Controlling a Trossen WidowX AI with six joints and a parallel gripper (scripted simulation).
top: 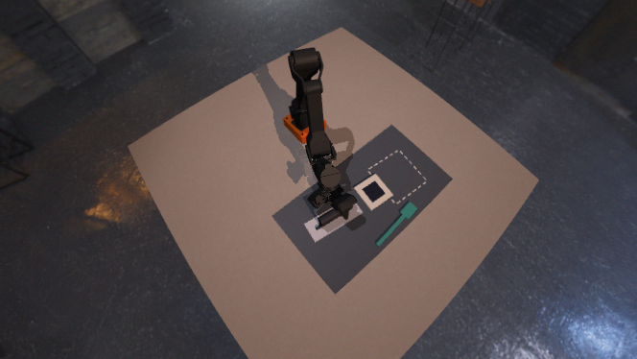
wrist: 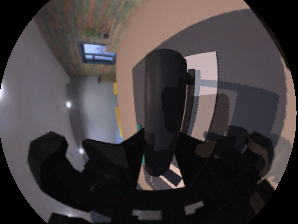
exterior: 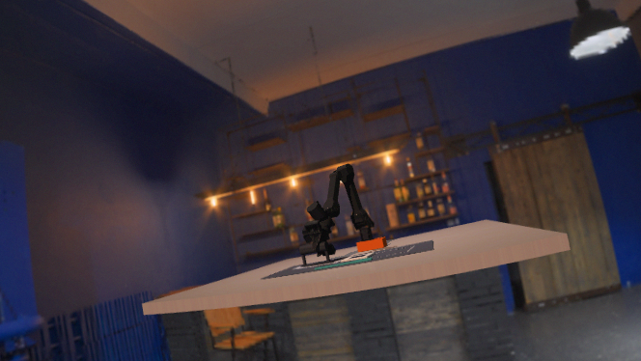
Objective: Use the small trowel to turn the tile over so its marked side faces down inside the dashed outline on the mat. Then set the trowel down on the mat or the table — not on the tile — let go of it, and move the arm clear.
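Note:
My gripper (top: 331, 212) (exterior: 316, 247) is low over the left part of the dark mat (top: 336, 261), shut on a dark cylindrical handle (top: 328, 218) (wrist: 162, 103). This handle belongs to a tool with a light grey rectangular plate (top: 314, 231) (wrist: 202, 72), which lies flat on the mat. The white tile (top: 373, 191) lies to its right with its dark square mark facing up. It touches the near corner of the dashed outline (top: 425, 177). A small teal trowel (top: 395, 225) (exterior: 344, 263) lies free on the mat in front of the tile, blade towards the outline.
The arm's orange base (top: 294, 129) (exterior: 371, 244) stands on the tan table (top: 216, 168) behind the mat. The table's edges drop off to a dark floor on all sides.

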